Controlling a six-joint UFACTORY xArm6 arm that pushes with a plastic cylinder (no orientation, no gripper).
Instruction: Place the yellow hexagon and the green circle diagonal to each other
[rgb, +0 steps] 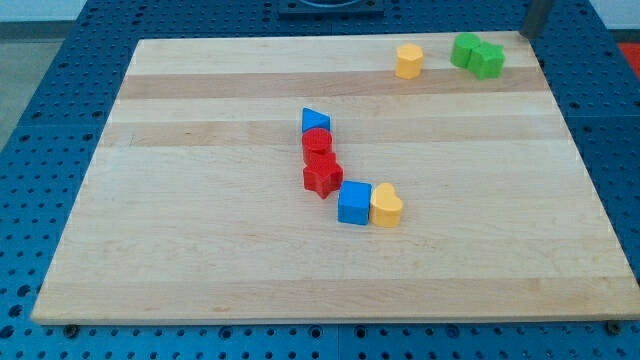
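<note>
Pincer absent: my tip (532, 30) hangs right of the green circle (465, 50) and yellow hexagon (409, 61).

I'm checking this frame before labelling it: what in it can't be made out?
- My tip: only a blurred dark stub at the camera view's top right corner; the rod above is cut off by the edge.
- Green blocks: two touching, so which is the circle is unclear.
- Yellow hexagon: small, sides hard to count.
</note>
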